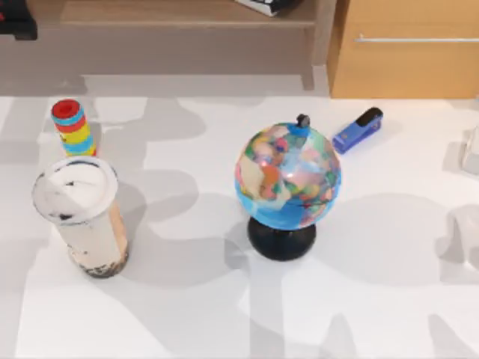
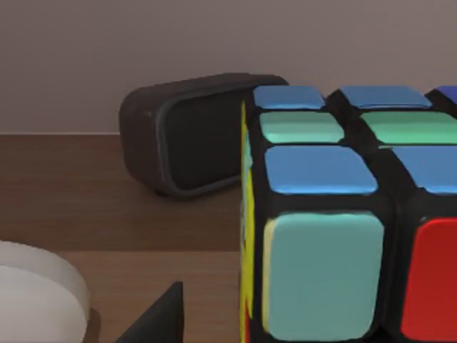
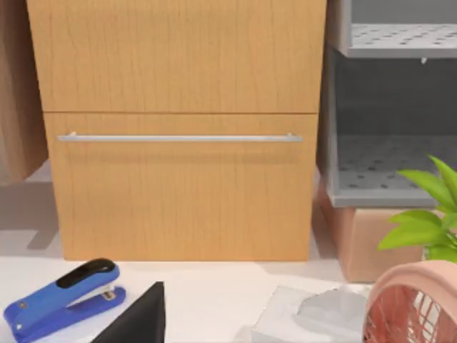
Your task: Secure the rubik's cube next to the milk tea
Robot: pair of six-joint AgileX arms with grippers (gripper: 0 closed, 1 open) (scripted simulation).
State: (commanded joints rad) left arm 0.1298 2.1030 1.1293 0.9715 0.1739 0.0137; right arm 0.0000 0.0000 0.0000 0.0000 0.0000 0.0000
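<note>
Close before left wrist camera: small tile-faced rubik's cube (image 2: 335,214); claw state cannot tell. Lower gently beside tall clear plastic milk tea (image 1: 81,213), avoiding striped cylinder (image 1: 72,129).

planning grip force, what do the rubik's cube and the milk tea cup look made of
The rubik's cube looks like hard plastic: glossy blue, green and red tiles with soft highlights, set in a black grid. The milk tea cup seems thin clear plastic, since the beige drink and dark pearls show through its wall; its white round top looks like a smooth plastic or film lid, which one is unclear.
</note>
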